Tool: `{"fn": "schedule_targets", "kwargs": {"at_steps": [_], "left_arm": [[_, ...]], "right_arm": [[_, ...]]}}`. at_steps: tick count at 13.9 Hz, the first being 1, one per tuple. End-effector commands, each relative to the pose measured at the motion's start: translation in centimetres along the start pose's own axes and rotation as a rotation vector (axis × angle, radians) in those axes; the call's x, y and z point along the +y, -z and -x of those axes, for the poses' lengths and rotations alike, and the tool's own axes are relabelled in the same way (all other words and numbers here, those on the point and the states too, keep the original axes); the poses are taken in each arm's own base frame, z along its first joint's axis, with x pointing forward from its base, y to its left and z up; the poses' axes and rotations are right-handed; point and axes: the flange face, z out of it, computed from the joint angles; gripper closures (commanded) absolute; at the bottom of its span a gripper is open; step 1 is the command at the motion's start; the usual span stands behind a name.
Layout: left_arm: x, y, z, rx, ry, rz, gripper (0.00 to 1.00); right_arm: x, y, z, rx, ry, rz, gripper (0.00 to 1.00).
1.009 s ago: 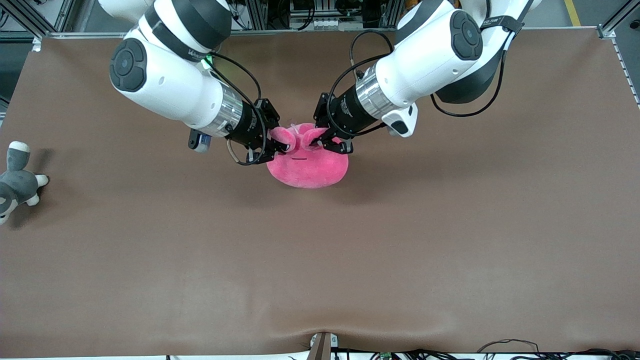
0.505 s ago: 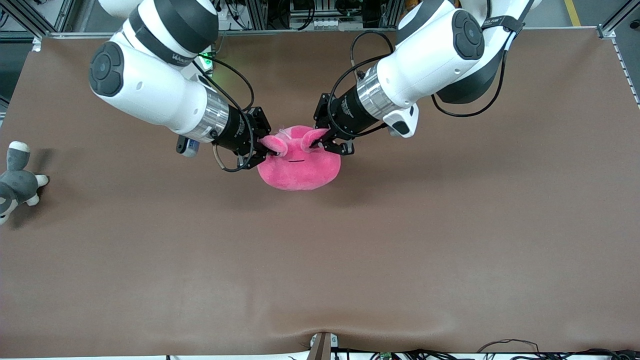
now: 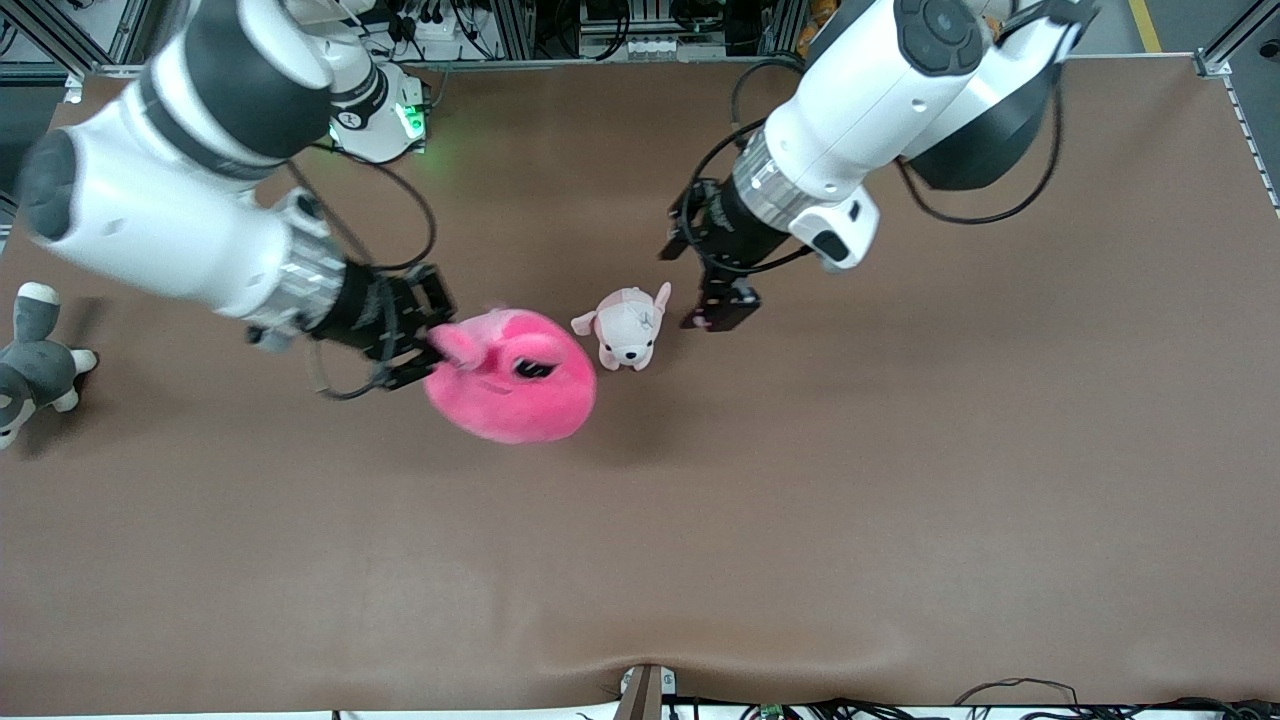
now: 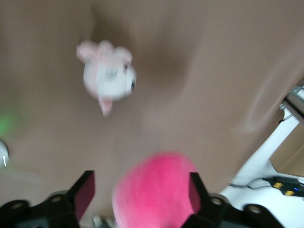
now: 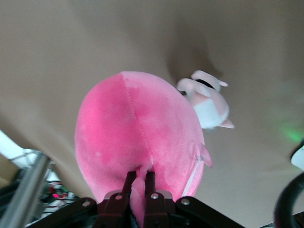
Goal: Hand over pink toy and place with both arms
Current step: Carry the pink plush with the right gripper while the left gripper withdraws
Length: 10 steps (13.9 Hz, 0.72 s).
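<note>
The pink toy [image 3: 515,380] hangs from my right gripper [image 3: 432,347], which is shut on one of its ear flaps and holds it over the table, toward the right arm's end. In the right wrist view the fingers [image 5: 151,183] pinch the flap, with the toy's round body [image 5: 133,133] in front of them. My left gripper [image 3: 715,300] is open and empty over the table beside the puppy plush, apart from the toy. In the left wrist view its fingers [image 4: 85,190] stand wide, and the blurred toy [image 4: 154,190] shows between them.
A small pale pink-and-white puppy plush [image 3: 625,325] lies on the brown table [image 3: 800,500] between the toy and my left gripper. It also shows in the left wrist view [image 4: 107,78] and the right wrist view [image 5: 209,102]. A grey-and-white plush animal [image 3: 30,365] lies at the right arm's end.
My left gripper has let go of the pink toy and drawn back. My right arm has carried the toy toward its own end of the table. The puppy plush has come into view.
</note>
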Motion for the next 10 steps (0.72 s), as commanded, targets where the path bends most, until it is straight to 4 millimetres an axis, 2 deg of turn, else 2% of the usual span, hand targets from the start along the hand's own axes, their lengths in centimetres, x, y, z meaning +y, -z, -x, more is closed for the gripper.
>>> {"fn": "schedule_targets", "kwargs": {"at_steps": [1,2,4,6,8,10], "left_arm": [[0.9,5.2,-4.4,0.101,-0.211,-0.006,0.0],[1.8,6.4,-6.4,0.125,-0.289,-0.027,0.0],[3.6,8.9,-10.4,0.149,-0.468,-0.057,0.0],[4.9,9.7,-13.7,0.17,-0.561,-0.105,0.0],[5.6,10.0,-15.8,0.262,-0.7,-0.144,0.0],[6.4,10.3,-18.0,0.323,-0.82,-0.193,0.0]], "right_arm": [[-4.5,2.9,-6.4,-0.005,0.054,-0.012,1.0],[-6.7,2.9,-10.0,0.002,0.094,0.0,1.0],[-11.1,1.5,-16.9,0.001,0.172,0.031,1.0],[-15.4,-0.2,-26.2,-0.028,0.233,0.063,1.0],[-16.7,-1.7,-31.6,-0.049,0.309,0.114,1.0],[-18.4,-3.4,-38.4,-0.087,0.36,0.132,1.0]]}}
